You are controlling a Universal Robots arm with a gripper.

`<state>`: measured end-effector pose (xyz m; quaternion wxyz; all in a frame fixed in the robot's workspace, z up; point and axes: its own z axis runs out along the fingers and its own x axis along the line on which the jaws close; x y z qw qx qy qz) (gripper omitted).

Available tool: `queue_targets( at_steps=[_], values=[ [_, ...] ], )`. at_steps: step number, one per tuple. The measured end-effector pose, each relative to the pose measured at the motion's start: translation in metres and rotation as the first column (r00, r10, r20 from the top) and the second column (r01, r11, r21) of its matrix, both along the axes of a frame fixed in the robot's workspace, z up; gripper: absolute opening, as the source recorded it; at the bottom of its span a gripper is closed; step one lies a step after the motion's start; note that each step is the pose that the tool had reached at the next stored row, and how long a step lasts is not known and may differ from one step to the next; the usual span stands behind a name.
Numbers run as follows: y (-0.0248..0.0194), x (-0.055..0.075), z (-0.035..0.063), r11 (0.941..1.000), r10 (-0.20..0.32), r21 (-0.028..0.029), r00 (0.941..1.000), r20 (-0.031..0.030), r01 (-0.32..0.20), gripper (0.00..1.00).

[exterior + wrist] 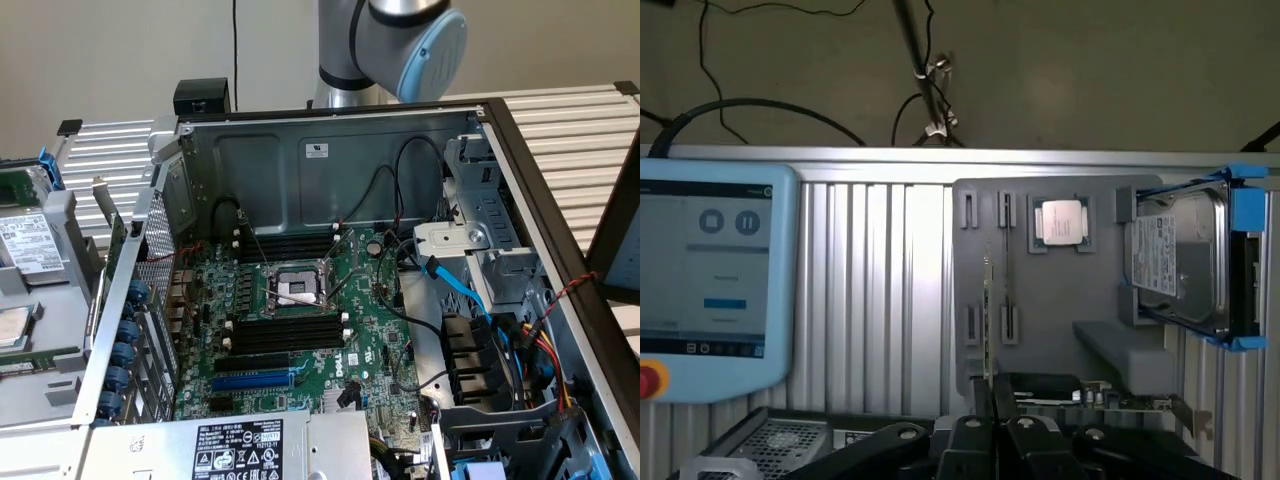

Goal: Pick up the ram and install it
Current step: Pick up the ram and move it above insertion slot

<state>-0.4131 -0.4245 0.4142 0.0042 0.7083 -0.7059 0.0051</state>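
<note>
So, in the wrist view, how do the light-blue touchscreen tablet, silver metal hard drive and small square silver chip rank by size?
1. Largest: light-blue touchscreen tablet.
2. Silver metal hard drive.
3. Smallest by far: small square silver chip.
No two look alike in size.

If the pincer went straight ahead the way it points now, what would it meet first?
Probably the grey moulded tray; it lines up with the pincer, though depth is unclear.
</note>
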Motion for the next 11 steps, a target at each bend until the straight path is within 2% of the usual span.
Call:
queue_targets(
  at_steps=[11],
  values=[
    [0.0004, 0.047, 0.0001, 1.0000, 0.000, 0.0000, 1.0000, 0.0001, 0.000, 0.12]
  ],
)
